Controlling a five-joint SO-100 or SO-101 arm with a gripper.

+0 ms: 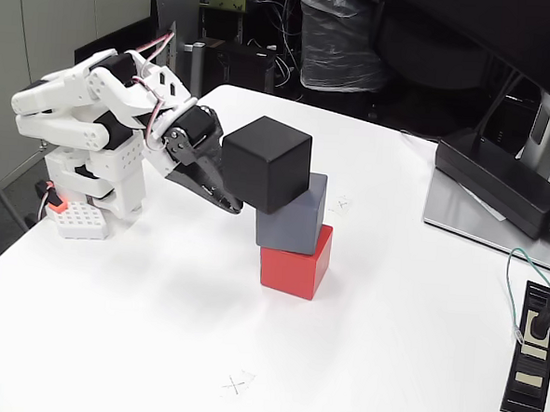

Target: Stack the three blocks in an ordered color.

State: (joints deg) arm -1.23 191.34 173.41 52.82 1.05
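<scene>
Fingers (221, 195) of the gripper (227, 190) are closed on the black block (265, 163), seen in the fixed view: one dark, toothed finger runs along the block's lower left edge, and the other is hidden behind the cube. That black block is tilted, its near corner pointing down and left, and it overhangs the stack toward the arm; its lower right part touches the top of the grey block (293, 221). Whether it rests fully on the grey one or is partly carried by the fingers cannot be told.

Below it, the grey block sits on the red block (295, 260), turned slightly and shifted a little to the left of it. The red block stands flat on the white table (154, 348), near the middle of the surface.

Reaching in from the left, the white arm (85, 110) bends low over the table, with pink and white wires looping over its upper joint, and its base (93, 200) stands at the table's left edge.

At the right, well apart from the stack, a long black power adapter (496, 180) lies on a grey panel, and a black power strip (532, 348) with a green cable lies near the right edge. Small pencilled crosses mark the table in front of the stack and just behind it.
</scene>
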